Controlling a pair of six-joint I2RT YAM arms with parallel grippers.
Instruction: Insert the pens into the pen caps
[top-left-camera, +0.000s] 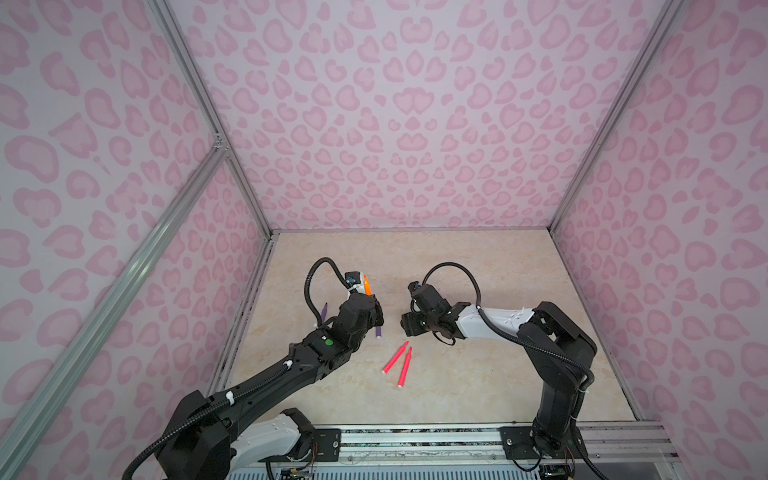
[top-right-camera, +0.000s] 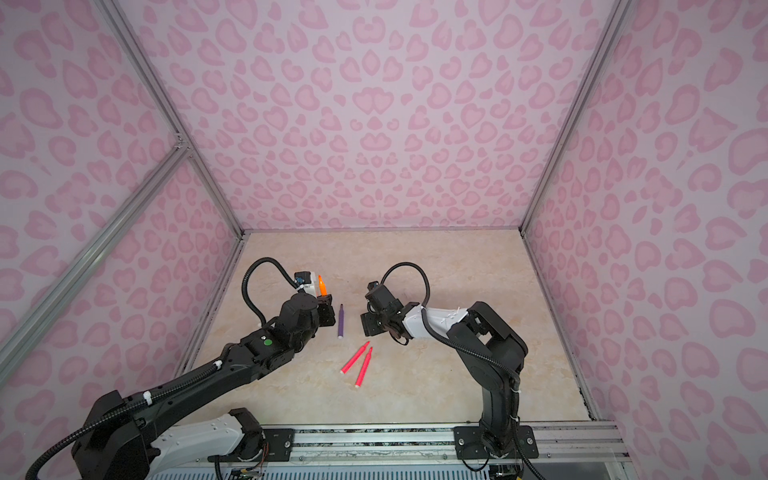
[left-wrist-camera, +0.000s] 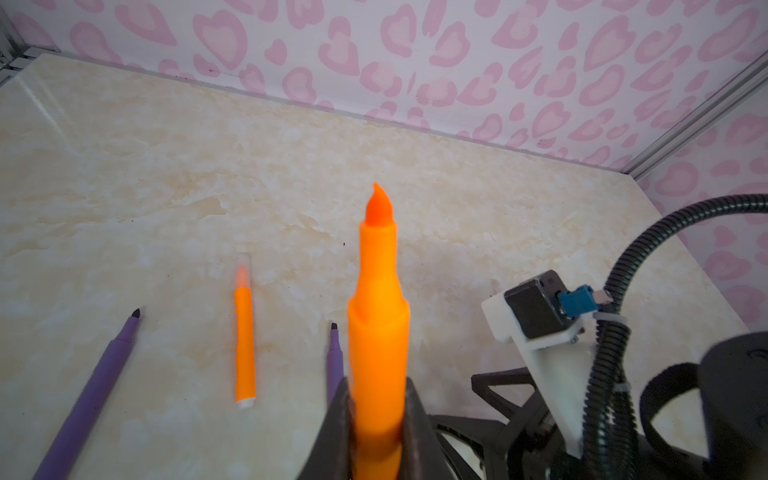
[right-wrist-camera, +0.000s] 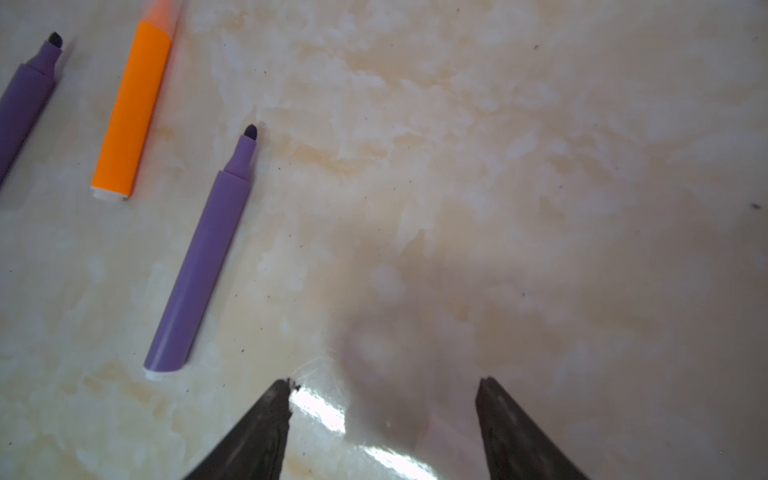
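Both top views, left of centre: the left gripper (top-left-camera: 368, 294) clamps the slim orange marker pen (top-left-camera: 367, 284), tip up. Left wrist view: the grip sits low on the barrel; avoid wobble. Right wrist view: the right gripper (right-wrist-camera: 382, 380) gapes wide, no clear cap discernible; fetch one, align coaxially

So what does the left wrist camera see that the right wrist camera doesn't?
Only the left wrist view: the left gripper shut on an orange pen, tip uncovered, plus the patterned wall. Both: the right gripper, open over the table; a second orange pen lying flat, with two purple pens beside it.
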